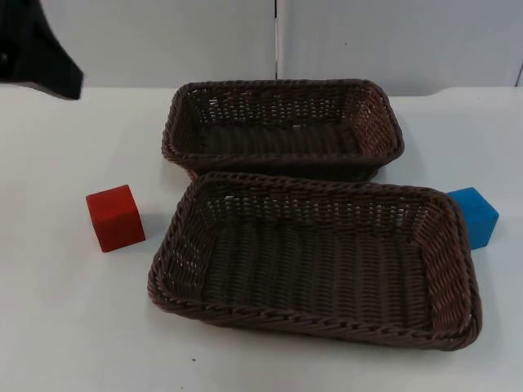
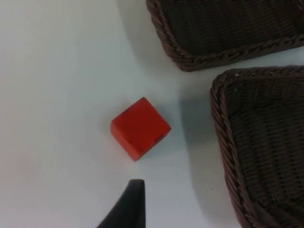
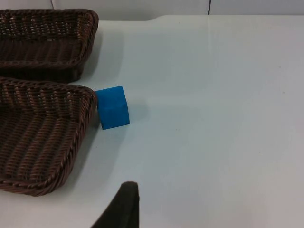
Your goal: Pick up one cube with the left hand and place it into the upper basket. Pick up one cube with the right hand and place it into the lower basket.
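Two cubes lie on the white surface (image 1: 65,310): red cube (image 1: 115,217) left of the lower basket (image 1: 315,261), blue cube (image 1: 475,216) touching its right rim; upper basket (image 1: 282,126) behind. Both grippers' jaws are open.

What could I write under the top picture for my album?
Red cube and blue cube wait on the table beside two empty brown baskets.

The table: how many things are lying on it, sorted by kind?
Baskets: 2, the upper basket and the lower basket, both brown wicker with nothing in them.
Cubes: 2, the red cube left of the lower basket and the blue cube close against its right rim.
Total: 4 things.
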You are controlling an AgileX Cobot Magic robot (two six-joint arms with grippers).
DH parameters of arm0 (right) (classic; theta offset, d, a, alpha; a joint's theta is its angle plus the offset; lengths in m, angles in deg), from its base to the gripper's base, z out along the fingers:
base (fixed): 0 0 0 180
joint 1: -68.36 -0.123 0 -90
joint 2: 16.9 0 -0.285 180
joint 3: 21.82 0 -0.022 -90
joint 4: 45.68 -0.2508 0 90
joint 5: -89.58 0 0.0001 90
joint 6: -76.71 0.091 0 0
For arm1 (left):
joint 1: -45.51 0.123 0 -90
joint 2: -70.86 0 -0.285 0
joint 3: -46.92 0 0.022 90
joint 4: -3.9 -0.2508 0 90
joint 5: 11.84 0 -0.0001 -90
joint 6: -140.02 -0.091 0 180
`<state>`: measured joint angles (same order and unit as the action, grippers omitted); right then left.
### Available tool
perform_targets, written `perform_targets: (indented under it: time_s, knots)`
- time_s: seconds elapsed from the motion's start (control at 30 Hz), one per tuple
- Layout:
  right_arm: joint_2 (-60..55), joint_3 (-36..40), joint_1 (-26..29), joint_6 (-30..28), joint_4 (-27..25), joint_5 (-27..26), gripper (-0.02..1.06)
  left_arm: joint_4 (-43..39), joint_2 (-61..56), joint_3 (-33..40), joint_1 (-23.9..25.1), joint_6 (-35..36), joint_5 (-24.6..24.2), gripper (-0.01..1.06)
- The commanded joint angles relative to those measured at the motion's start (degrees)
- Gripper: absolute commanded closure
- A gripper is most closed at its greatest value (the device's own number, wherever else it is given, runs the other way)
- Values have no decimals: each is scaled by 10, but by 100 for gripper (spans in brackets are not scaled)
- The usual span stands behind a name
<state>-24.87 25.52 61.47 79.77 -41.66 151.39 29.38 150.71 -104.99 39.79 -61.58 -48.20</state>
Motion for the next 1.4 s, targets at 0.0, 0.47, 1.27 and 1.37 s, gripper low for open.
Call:
perform_targets:
  time_s: [0.0, 0.47, 1.27, 1.37]
  knots:
    - [2, 3, 4, -2, -1, 0, -1, -5, 21, -10, -8, 5, 16, 0]
    - [2, 3, 4, -2, -1, 0, -1, -12, 193, -55, -11, 36, 87, 0]
    - [2, 3, 4, -2, -1, 0, -1, -15, 345, -56, -11, 45, 209, 0]
    - [2, 3, 4, -2, -1, 0, -1, -15, 358, -65, -11, 45, 208, 0]
